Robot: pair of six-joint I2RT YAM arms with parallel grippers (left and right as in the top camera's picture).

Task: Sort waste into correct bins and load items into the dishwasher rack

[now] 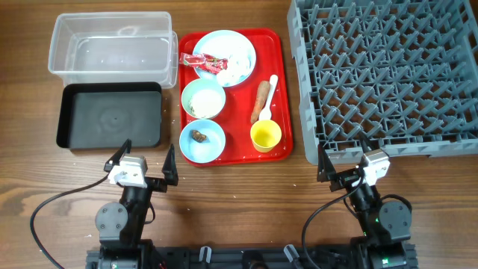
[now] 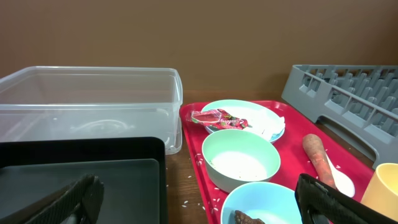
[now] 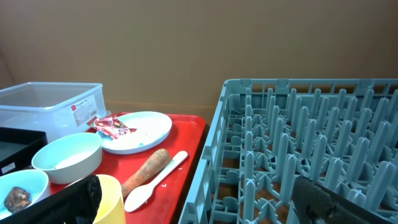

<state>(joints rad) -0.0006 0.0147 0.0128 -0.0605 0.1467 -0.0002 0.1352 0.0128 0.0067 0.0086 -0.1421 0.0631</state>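
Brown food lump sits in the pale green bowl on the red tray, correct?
Not quite. The brown food lump sits in the pale blue bowl on the red tray, at its near edge; the pale green bowl behind it has no lump. The overhead view shows this.

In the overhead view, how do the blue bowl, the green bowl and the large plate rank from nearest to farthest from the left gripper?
Measured from the left gripper:
1. blue bowl: nearest, slightly ahead and to its right.
2. green bowl: next, directly behind the blue bowl.
3. plate: farthest back, a little more to the right.
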